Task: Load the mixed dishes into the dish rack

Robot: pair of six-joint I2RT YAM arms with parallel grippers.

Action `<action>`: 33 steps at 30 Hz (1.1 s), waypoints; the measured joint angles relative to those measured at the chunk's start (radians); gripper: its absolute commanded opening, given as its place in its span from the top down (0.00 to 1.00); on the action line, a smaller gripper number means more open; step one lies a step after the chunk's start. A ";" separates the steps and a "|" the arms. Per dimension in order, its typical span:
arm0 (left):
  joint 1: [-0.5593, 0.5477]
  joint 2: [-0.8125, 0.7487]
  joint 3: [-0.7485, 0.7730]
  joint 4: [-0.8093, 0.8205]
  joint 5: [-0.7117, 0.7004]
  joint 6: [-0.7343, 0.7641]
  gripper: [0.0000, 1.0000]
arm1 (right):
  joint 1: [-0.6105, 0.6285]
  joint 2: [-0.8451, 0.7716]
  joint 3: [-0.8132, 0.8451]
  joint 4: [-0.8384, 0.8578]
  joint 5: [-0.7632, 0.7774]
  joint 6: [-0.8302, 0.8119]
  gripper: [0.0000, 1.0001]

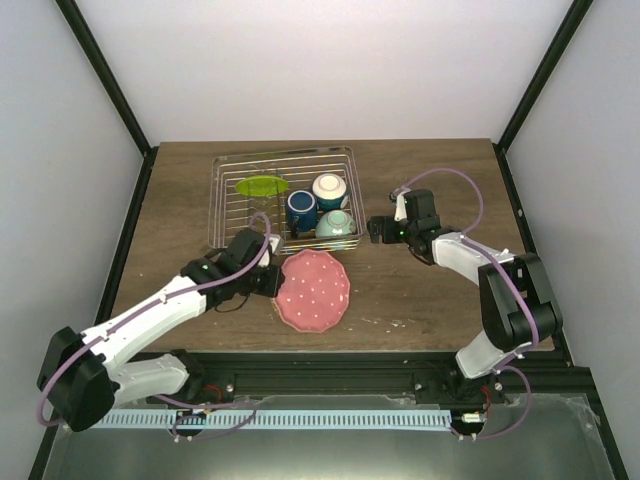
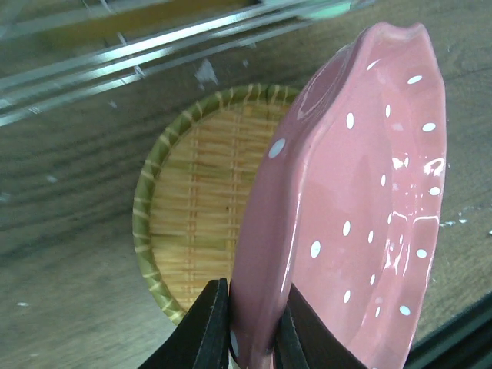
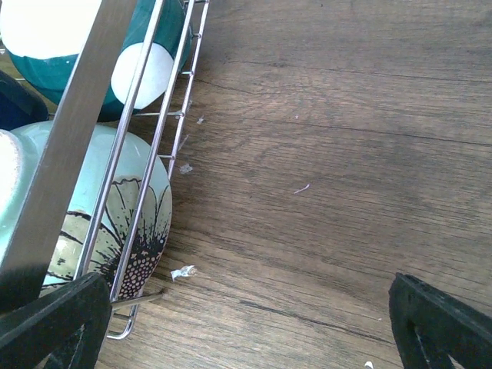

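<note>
**A:** What do we see from the top camera?

**B:** We see a brown wooden bench with the silver wire dish rack in the upper centre of the frame. Inside it, a lime-green plate stands at the left and a dark blue mug sits in the middle. A cream bowl and a pale mint bowl fill the right end.

**A:** And the pink scalloped plate?

**B:** It is outside the rack, just below the rack's lower edge, at the centre of the frame. The left claw is clenched on its left rim. In the left wrist view we see the black fingers pinching that rim at the bottom of the frame. The white-dotted plate is held nearly flat, and we cannot tell whether it touches the bench. Behind it lies a round woven disc with a green striped rim.

**A:** Where is the right claw?

**B:** It is just right of the rack, beside the pale mint bowl, with its jaws spread wide and grasping nothing. In its wrist view we see bare wood between the fingers.
</note>
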 measured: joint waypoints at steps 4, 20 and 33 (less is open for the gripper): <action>0.001 -0.034 0.055 -0.060 -0.074 0.060 1.00 | 0.000 0.003 0.000 0.000 0.000 0.000 0.00; 0.002 -0.138 0.161 -0.168 -0.147 0.230 1.00 | 0.000 0.014 0.000 0.000 0.000 0.000 0.00; 0.014 -0.151 0.373 -0.098 -0.393 0.601 1.00 | 0.000 0.018 0.000 0.000 -0.001 0.000 0.00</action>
